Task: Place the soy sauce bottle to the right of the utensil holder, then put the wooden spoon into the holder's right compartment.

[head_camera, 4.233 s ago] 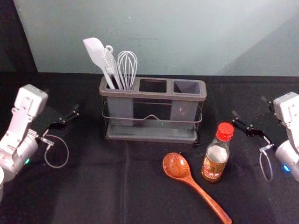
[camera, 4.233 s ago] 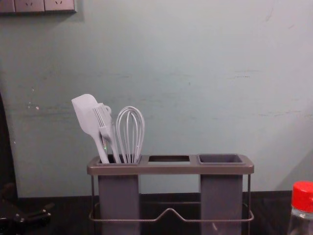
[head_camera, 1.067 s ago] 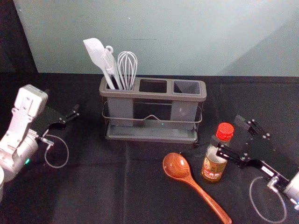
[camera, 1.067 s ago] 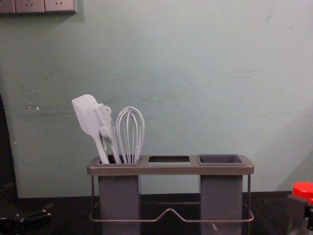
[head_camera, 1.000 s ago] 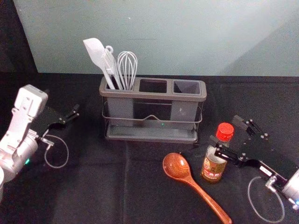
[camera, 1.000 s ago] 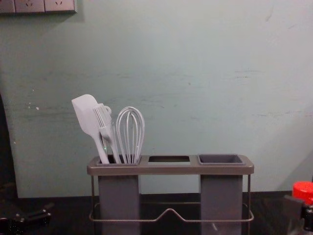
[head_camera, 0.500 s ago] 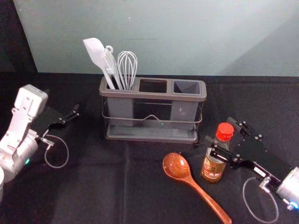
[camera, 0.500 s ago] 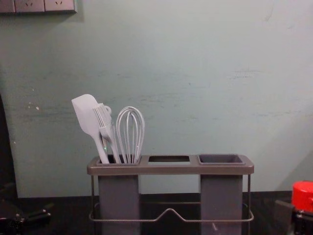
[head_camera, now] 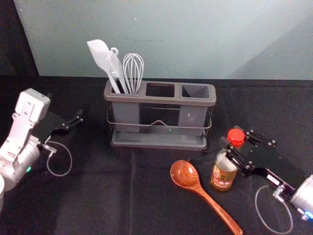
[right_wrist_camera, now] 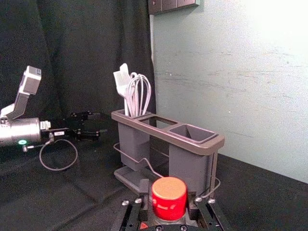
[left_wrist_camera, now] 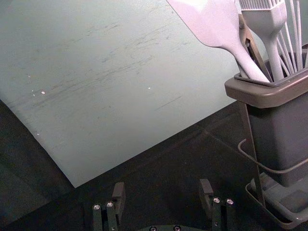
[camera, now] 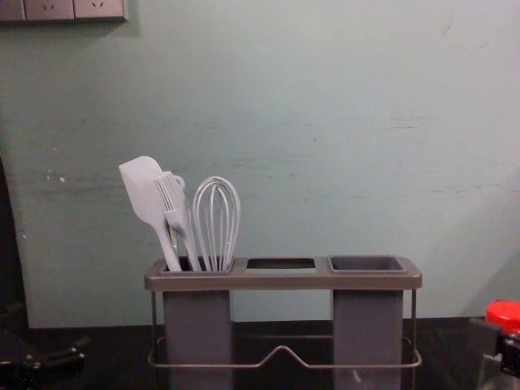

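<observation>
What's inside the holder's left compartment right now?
A white spatula, a brush and a whisk, plus a partly covered utensil I can't identify. The compartment walls hide their lower ends and its bottom.

Spoon (head_camera: 185,174) beside bottle (head_camera: 222,178); gap to holder (head_camera: 159,100) seemingly narrow.

Black-clothed table (head_camera: 93,196), utensil holder (head_camera: 161,99), upright soy sauce bottle (head_camera: 223,177), wooden spoon (head_camera: 185,174) beside it
</observation>
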Controlling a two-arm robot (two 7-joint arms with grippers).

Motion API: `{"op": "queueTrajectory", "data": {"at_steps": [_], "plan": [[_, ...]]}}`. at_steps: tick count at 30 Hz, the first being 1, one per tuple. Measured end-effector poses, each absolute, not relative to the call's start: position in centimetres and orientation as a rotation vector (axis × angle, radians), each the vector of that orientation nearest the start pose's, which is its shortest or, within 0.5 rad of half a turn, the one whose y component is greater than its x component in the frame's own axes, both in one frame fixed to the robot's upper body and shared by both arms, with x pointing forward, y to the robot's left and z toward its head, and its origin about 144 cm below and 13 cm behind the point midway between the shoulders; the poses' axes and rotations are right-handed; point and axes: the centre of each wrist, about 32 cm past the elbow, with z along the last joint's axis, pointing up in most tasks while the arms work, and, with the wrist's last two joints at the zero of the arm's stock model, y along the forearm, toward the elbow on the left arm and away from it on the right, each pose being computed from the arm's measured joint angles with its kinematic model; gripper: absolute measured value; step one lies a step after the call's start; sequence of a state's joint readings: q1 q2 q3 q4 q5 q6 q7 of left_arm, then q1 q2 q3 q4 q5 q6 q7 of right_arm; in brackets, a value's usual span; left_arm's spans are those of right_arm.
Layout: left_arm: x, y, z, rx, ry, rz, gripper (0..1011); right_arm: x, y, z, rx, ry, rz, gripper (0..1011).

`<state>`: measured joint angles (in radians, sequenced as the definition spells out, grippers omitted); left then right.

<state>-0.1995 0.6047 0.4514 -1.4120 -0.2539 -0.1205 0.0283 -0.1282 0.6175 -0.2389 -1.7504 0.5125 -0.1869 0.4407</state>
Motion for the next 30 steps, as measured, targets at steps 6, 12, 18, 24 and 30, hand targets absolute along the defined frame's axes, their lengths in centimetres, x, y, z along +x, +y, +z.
{"op": "queueTrajectory", "data": {"at_steps": [6,12,18,24,30], "plan": [[48.9,31.0,114.0,0.304,-0.285,1.248,1005,41.2,-30.5,116.5,0.014,-0.094,-0.821,380],[48.9,31.0,114.0,0.304,-0.285,1.248,1005,41.0,-30.6,117.0,0.018,-0.11,-0.822,380],[48.9,31.0,114.0,0.304,-0.285,1.248,1005,40.8,-30.9,117.8,0.028,-0.137,-0.829,380],[48.9,31.0,114.0,0.304,-0.285,1.248,1005,40.7,-31.2,118.5,0.032,-0.158,-0.841,380],[48.9,31.0,114.0,0.304,-0.285,1.248,1005,41.0,-31.6,118.9,0.032,-0.167,-0.852,380]]}}
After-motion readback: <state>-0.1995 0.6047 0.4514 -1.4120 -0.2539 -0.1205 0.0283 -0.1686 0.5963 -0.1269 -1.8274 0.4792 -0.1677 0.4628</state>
